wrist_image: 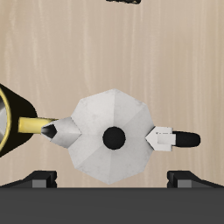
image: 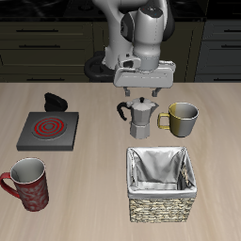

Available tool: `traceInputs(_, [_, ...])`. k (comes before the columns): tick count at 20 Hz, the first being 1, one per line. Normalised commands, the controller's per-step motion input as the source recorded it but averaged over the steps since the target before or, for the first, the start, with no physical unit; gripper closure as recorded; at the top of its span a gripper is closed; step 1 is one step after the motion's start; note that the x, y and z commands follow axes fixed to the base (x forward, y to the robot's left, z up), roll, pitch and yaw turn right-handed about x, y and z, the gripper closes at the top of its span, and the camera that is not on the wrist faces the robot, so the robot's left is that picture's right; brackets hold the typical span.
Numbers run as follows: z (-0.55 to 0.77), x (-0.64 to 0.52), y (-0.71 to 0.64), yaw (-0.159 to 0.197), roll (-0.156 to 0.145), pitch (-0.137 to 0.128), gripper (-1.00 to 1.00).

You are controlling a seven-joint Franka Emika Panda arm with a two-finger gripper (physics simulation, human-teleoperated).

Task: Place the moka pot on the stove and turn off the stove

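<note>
The gripper [image: 138, 93] is hanging just above the moka pot [image: 140, 117], jaws spread wide and holding nothing. The stove [image: 48, 129] is sitting well apart, its ring glowing red.

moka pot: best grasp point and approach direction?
Probably the moka pot body from straight above, fingers closing across its faceted upper part, on the sides free of handle and spout. It stands upright, and the wrist view shows the open end effector still behind the lid knob, lined up with it only left to right. The olive mug sits close beside it, so keep the descent vertical.
</note>
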Motion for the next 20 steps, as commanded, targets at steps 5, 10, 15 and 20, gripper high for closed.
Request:
traceInputs(5, [-0.07, 0.01, 0.02, -0.013, 0.007, 0.018, -1.0])
traceInputs(10, [-0.06, 0.0, -0.02, -0.007, -0.002, 0.009, -1.0])
traceInputs(15, [-0.05, 0.02, -0.02, -0.008, -0.004, 0.006, -1.0])
traceInputs(20, [-0.08, 0.03, 0.02, -0.014, 0.0, 0.014, -1.0])
